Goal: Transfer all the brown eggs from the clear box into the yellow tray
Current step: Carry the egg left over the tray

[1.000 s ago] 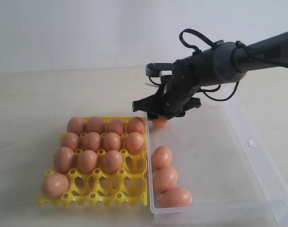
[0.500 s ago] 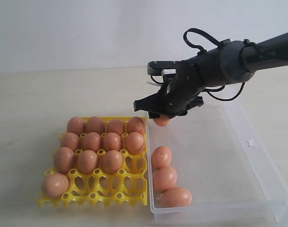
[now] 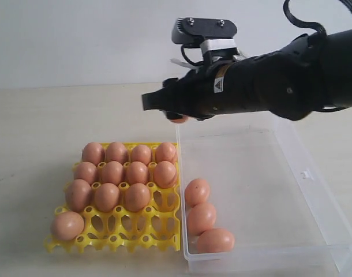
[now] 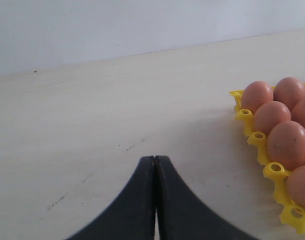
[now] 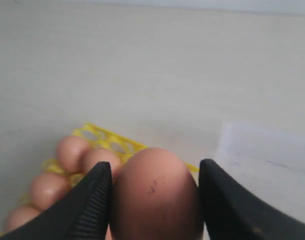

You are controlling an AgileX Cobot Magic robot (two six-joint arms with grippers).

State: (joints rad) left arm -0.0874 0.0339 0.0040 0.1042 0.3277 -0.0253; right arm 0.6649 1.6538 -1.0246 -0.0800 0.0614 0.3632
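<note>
Pale wooden table [image 3: 37, 127], plain white wall behind; contents listed from the near edge outward.

Item 1. Yellow tray [image 3: 135, 236], near left. Front row: one brown egg [image 3: 67, 225] in the left corner cup, three cups bare. Next row: three eggs, with the cup nearest the box bare. The two far rows are full. Twelve are seated, four cups free.

Item 2. Clear box [image 3: 262, 261], touching the tray's right side. Three eggs [image 3: 201, 218] lie in a line against its left wall, toward the near end. The rest of its floor is bare.

Item 3. Left gripper [image 4: 155, 161], seen only in its own wrist view. Fingers pressed together on nothing, high over bare table beside the tray's corner.

Item 4. Right gripper [image 5: 153, 172], farthest back. Fingers stand wide but are clamped on either side of one egg [image 3: 179, 119], which hangs in the air over the box's far left corner, just beyond the tray's far edge.

Change noted: a second ago this egg sat low inside the box's far left corner, and the arm has since raised it well above the rim and carried it slightly leftward.

Assessment: the thirteenth egg is out of the box and in transit. The free cups are all on the near side, so the carry probably has to come back toward the front over the seated eggs. After this one, three pickups remain.
</note>
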